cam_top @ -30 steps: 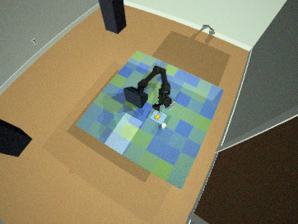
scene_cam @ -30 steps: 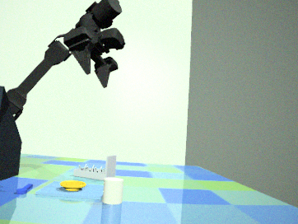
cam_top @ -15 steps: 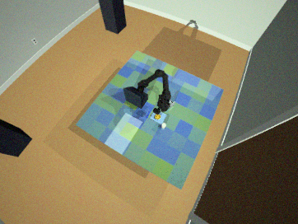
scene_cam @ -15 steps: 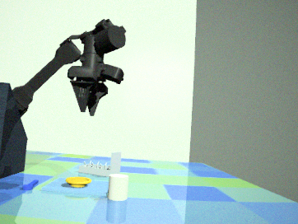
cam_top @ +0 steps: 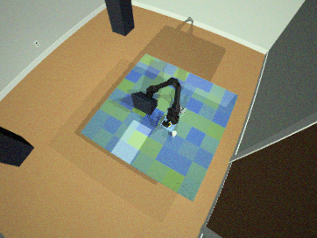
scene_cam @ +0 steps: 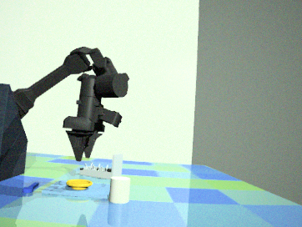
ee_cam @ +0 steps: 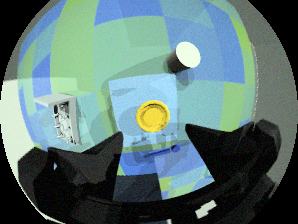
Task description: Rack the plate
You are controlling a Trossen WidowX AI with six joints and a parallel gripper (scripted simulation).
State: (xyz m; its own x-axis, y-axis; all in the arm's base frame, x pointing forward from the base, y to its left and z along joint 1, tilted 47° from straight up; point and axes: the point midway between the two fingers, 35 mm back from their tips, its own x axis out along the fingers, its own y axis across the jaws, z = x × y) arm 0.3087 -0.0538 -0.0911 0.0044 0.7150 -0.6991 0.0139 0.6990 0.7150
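Note:
A yellow plate (scene_cam: 79, 184) (ee_cam: 153, 116) lies flat on a light blue mat (scene_cam: 98, 191) (ee_cam: 122, 90). The dish rack (scene_cam: 97, 172) (ee_cam: 65, 122) stands behind the plate in the exterior view and to its left in the wrist view, with a pale upright panel at one end. My gripper (scene_cam: 83, 158) (ee_cam: 154, 131) is open, points down and hangs above the plate, with nothing between its fingers. In the top view the arm's end largely hides the plate, and the fingers are too small to tell there.
A white cylinder (cam_top: 173, 133) (scene_cam: 119, 190) (ee_cam: 187, 55) stands beside the mat, on the opposite side of the plate from the arm's base. A blue object with a thin handle (scene_cam: 30, 188) (ee_cam: 175, 148) lies near the mat, on the base side. The arm's dark base block (cam_top: 144, 103) stands on the patchwork surface.

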